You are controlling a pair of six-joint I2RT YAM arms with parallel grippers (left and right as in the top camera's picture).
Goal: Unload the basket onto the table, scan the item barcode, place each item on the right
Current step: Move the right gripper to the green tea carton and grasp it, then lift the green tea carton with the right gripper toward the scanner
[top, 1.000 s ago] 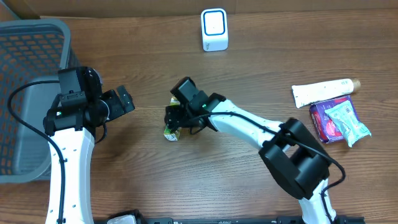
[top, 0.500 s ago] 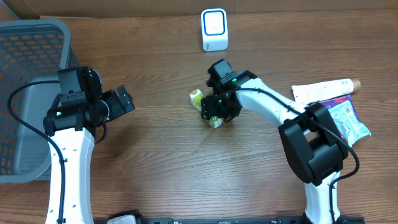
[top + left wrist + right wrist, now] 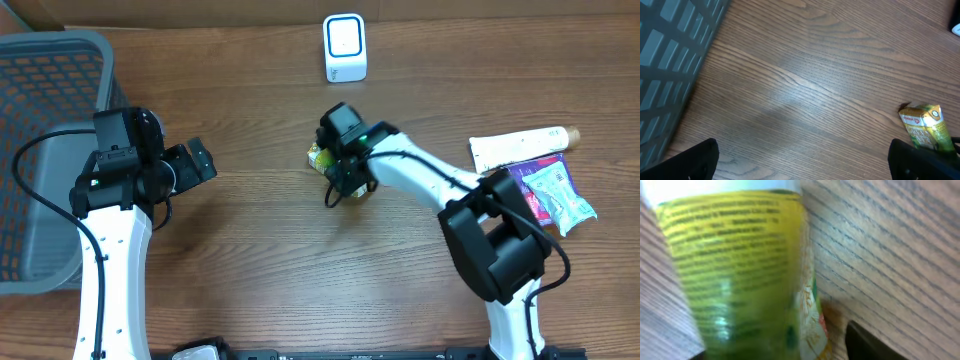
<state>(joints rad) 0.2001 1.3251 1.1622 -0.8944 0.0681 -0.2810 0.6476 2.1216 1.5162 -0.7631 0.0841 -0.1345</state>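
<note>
Green and yellow packet [image 3: 319,156] on the wooden surface [image 3: 250,270], near the white scanner [image 3: 345,47] but not touching it.
The right claw [image 3: 345,178] is at the packet, over its middle; whether it grips cannot be told. The left claw [image 3: 203,160] is wide open, well apart from the scanner.

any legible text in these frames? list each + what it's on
Nothing reads cleanly.
On the green carton, right wrist view: rows of black print, blurred.
Same carton, left wrist view: red logo, too small.
On the white tube: print too small.
On the purple packet: print too small.
</note>
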